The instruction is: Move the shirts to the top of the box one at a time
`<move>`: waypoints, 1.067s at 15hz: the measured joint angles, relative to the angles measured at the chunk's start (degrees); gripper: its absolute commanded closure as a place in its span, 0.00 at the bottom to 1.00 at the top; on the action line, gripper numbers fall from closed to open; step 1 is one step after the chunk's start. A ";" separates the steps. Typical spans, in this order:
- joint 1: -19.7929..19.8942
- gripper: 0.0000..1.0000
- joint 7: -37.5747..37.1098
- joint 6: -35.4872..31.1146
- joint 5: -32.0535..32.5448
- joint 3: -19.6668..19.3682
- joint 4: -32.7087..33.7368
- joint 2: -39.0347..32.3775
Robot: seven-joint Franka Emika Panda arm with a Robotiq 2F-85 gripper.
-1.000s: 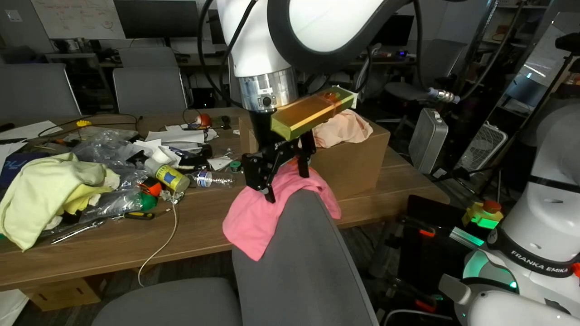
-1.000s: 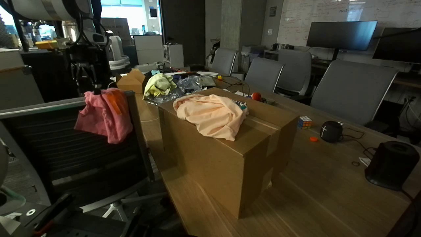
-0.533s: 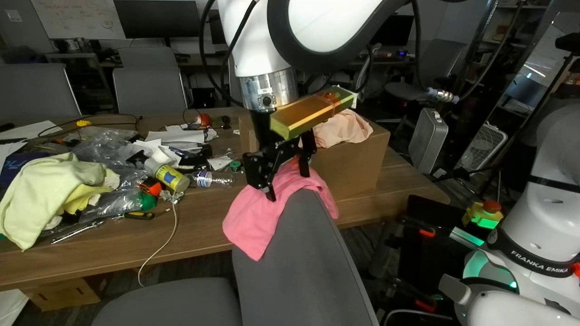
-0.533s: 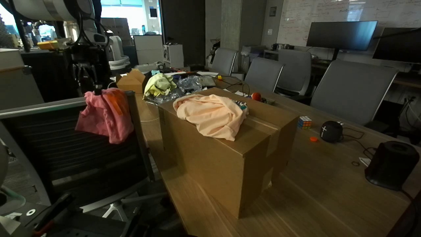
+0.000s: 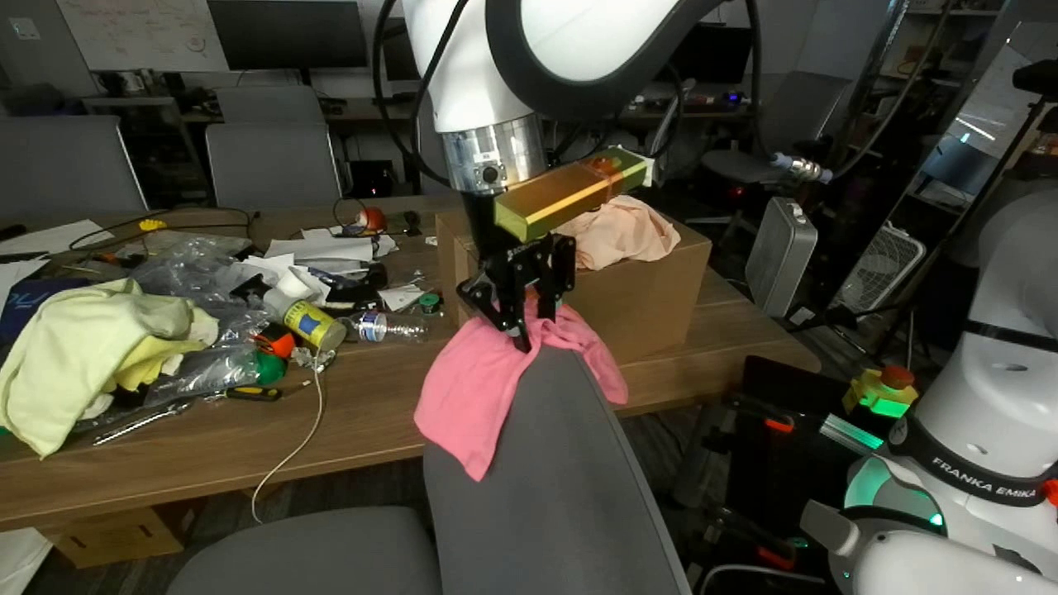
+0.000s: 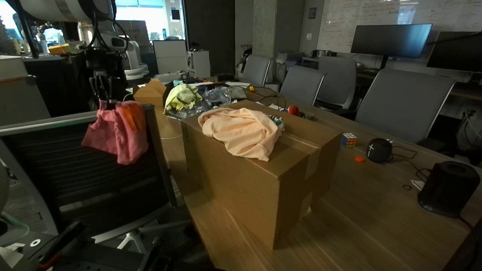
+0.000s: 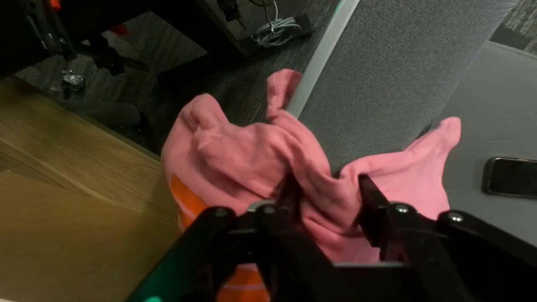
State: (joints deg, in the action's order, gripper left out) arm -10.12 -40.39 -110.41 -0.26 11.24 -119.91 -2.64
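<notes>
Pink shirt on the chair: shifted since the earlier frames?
Yes, slightly: in an exterior view, the lower part of the pink shirt hangs a little further left against the chair back.

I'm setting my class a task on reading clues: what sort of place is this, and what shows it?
Probably an office or meeting room used as a robotics lab: it has several grey chairs, a whiteboard with writing on it, and a robot arm.

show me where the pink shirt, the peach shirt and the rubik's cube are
Pink shirt [image 6: 117, 137]: in an exterior view, on the middle of its hanging cloth.
Peach shirt [image 6: 239, 132]: in an exterior view, on its rumpled top.
Rubik's cube [image 6: 350, 142]: in an exterior view, on its side face.
</notes>
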 measured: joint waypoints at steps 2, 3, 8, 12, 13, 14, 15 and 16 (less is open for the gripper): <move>0.00 1.00 -0.19 0.01 0.00 -0.02 0.28 0.00; 0.00 0.99 -0.32 0.01 0.00 -0.02 0.37 -0.01; 0.00 0.97 -0.53 0.01 0.00 0.01 0.86 0.00; 0.00 0.97 -1.20 0.04 0.46 -0.30 2.45 0.77; 0.01 0.97 -1.68 0.09 1.03 -0.48 3.10 1.29; 0.03 0.97 -2.22 0.18 1.60 -0.68 3.85 1.90; 0.07 0.97 -2.83 0.40 2.06 -0.89 4.68 2.63; 0.19 0.97 -3.48 0.83 2.38 -1.05 5.56 3.38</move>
State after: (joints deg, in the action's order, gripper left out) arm -9.93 -43.86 -109.58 2.12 10.19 -114.35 0.74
